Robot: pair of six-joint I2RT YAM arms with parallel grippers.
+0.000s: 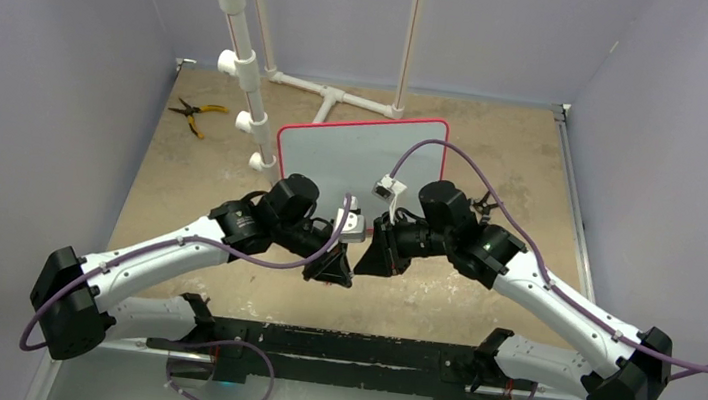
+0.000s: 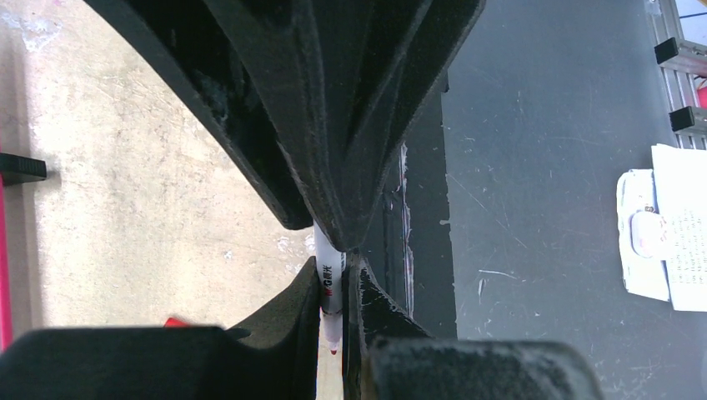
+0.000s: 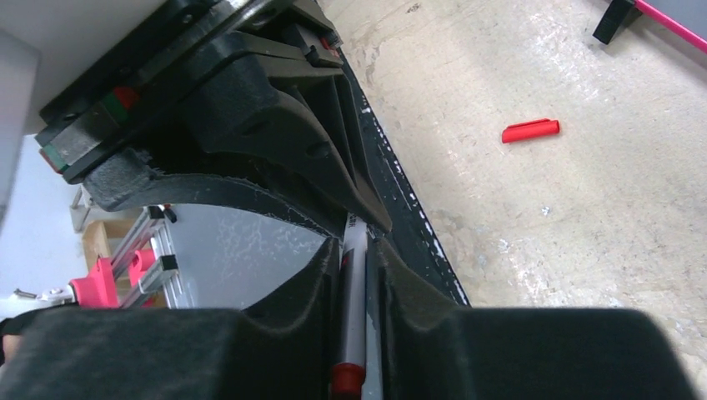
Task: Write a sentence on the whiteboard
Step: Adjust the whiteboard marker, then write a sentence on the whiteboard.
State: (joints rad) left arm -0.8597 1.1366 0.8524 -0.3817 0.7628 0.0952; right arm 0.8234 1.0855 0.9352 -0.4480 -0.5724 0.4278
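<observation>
Left gripper [image 2: 333, 271] is clenched on the marker [image 2: 329, 293], whose bare red tip pokes past its jaws. Right gripper [image 3: 354, 250] straddles the same barrel with its jaws just beside it; can't tell if it's biting. Looks like a handover. I'd get right fully clamped and square on the barrel before left lets go, else the pen tilts. Red cap [image 3: 530, 131] lies on the table, well apart. Whiteboard [image 1: 365, 156] lies nearly flat just behind both grippers, with no sentence on it.

Probably a lab: walled table [image 1: 497, 146], PVC pipe frame [image 1: 242, 57]
</observation>
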